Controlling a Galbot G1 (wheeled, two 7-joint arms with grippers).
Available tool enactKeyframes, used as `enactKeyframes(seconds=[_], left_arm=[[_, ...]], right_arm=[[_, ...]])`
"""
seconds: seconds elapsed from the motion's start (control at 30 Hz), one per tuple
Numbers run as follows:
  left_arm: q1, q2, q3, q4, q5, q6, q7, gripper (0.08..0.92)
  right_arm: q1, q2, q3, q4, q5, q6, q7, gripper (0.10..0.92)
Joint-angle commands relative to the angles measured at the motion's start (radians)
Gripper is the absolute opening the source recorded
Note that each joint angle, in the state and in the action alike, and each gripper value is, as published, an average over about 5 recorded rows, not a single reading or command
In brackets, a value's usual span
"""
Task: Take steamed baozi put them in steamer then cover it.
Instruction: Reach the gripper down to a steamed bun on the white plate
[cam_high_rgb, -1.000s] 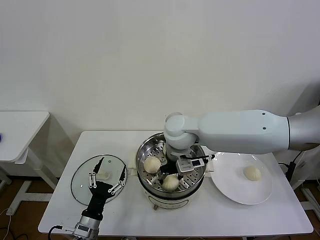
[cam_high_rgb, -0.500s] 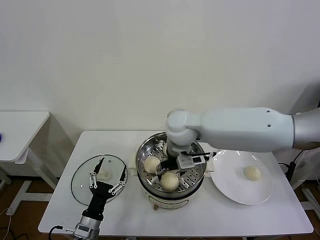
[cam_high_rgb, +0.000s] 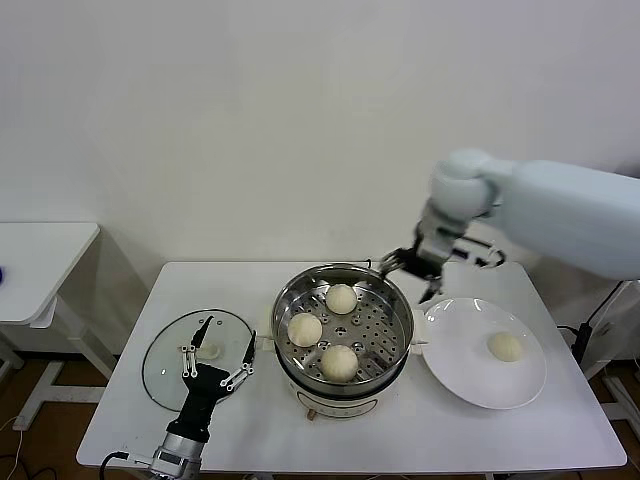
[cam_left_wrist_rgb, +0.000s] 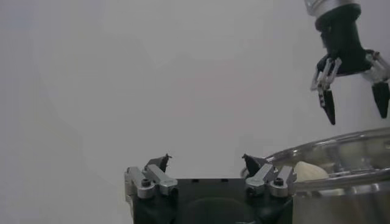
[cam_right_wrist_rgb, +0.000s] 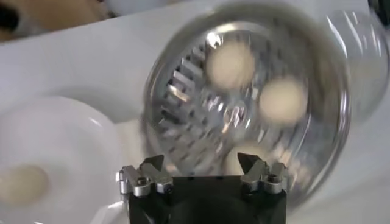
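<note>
The shiny steamer (cam_high_rgb: 397, 349) stands mid-table on its cream base and holds three steamed baozi: one at the back (cam_high_rgb: 341, 298), one on the left (cam_high_rgb: 304, 328), one at the front (cam_high_rgb: 339, 362). A fourth baozi (cam_high_rgb: 505, 346) lies on the white plate (cam_high_rgb: 455, 365). My right gripper (cam_high_rgb: 410, 278) hangs open and empty, raised over the gap between steamer and plate; its wrist view looks down on the steamer (cam_right_wrist_rgb: 183, 91) and the plate's baozi (cam_right_wrist_rgb: 21, 182). The glass cover (cam_high_rgb: 165, 365) lies flat at the left. My left gripper (cam_high_rgb: 227, 332) waits open high above it.
The white table's front edge (cam_high_rgb: 340, 468) runs close below the steamer base. A second small table (cam_high_rgb: 40, 250) stands off to the left. Bare tabletop lies behind the cover and in front of the plate.
My right gripper has opened fully, lifted out of the steamer and swung back and to the right, leaving the front baozi in the basket. The back baozi now shows. The left arm is still.
</note>
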Motion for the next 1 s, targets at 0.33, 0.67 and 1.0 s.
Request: enactKeyframes(seconds=[0.33,0.67,1.0], left_arm=[[-0.002,0.006,0.008,-0.002,0.001,0.006,-0.001,0.823],[0.000,0.008,0.008,-0.002,0.002,0.009,-0.001,0.823],[0.003,0.005,0.001,0.001,0.002,0.010,-0.001,0.823]], right_arm=[[-0.240,-0.228,0.009,-0.386,0.067,-0.130,0.027,0.823],[-0.421,-0.197,0.107,-0.460,0.010,-0.138,0.121,0.823],[-0.506,-0.133,0.175,-0.529,0.001,-0.162,0.153,0.823]])
